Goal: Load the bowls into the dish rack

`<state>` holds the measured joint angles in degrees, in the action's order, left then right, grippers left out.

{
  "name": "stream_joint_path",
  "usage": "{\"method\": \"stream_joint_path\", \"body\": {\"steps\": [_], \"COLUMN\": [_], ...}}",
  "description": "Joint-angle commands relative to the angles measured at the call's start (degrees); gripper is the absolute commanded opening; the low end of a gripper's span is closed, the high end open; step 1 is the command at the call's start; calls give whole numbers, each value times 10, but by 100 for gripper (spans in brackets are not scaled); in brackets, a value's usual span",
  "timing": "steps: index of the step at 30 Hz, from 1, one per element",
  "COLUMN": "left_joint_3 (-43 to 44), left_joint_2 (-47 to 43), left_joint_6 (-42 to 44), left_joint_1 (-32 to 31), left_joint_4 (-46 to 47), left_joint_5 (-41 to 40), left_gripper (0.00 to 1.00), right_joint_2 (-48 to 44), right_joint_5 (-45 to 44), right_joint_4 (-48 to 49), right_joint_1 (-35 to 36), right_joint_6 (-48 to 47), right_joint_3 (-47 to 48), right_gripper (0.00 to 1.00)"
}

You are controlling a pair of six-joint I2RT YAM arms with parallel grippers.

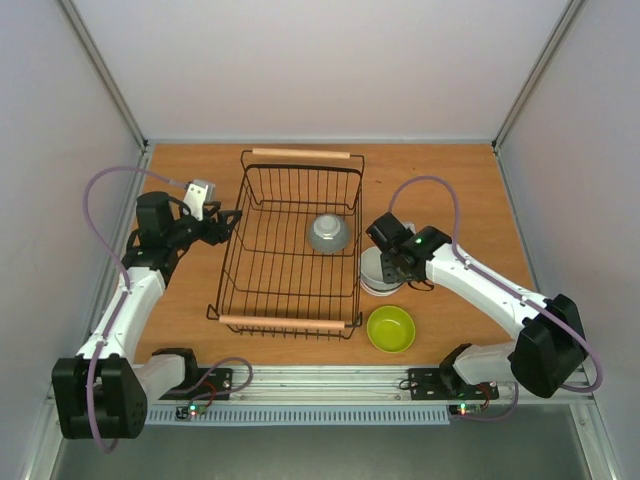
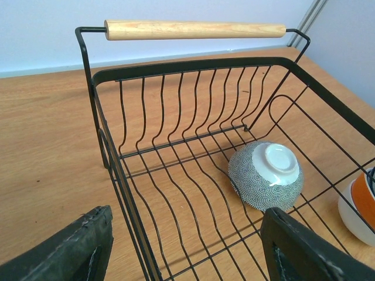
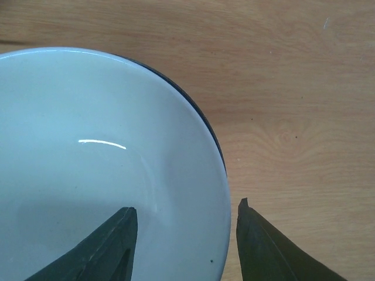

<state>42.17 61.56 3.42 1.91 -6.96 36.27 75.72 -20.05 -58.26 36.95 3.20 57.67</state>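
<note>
The dish rack (image 1: 262,205) is a black wire basket with two wooden handles in the middle of the table. A pale grey patterned bowl (image 1: 328,233) lies upside down inside it and also shows in the left wrist view (image 2: 266,174). My left gripper (image 1: 225,225) is open and empty at the rack's left wall, which runs between its fingers (image 2: 76,246). My right gripper (image 1: 385,262) is open over a stack of white bowls (image 1: 376,280) just right of the rack. In the right wrist view, its fingers (image 3: 275,252) straddle the white bowl's (image 3: 88,164) rim, one inside and one outside. An orange bowl (image 2: 364,202) shows in that stack.
A lime green bowl (image 1: 391,329) sits upright near the front edge, right of the rack's near handle (image 1: 290,323). The far handle (image 2: 193,29) stands near the back wall. Pale walls enclose the table on three sides.
</note>
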Motion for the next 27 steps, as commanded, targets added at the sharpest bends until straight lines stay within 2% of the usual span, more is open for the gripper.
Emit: {"method": "stream_joint_path", "body": {"steps": [1, 8, 11, 20, 27], "left_joint_3": [-9, -8, -9, -8, -3], "left_joint_2": [7, 5, 5, 7, 5], "left_joint_6": [5, 6, 6, 7, 6], "left_joint_1": [3, 3, 3, 3, 3], "left_joint_4": [32, 32, 31, 31, 23], "left_joint_5": [10, 7, 6, 12, 27], "left_gripper": [70, 70, 70, 70, 70], "right_joint_2": [-6, -9, -15, -60, -92], "right_joint_5": [14, 15, 5, -49, -115], "right_joint_4": [27, 29, 18, -48, -86], "right_joint_1": [-5, -9, -9, -10, -10], "right_joint_6": [16, 16, 18, 16, -3], "right_joint_3": [-12, -13, -9, 34, 122], "right_gripper": [45, 11, 2, 1, 1]}}
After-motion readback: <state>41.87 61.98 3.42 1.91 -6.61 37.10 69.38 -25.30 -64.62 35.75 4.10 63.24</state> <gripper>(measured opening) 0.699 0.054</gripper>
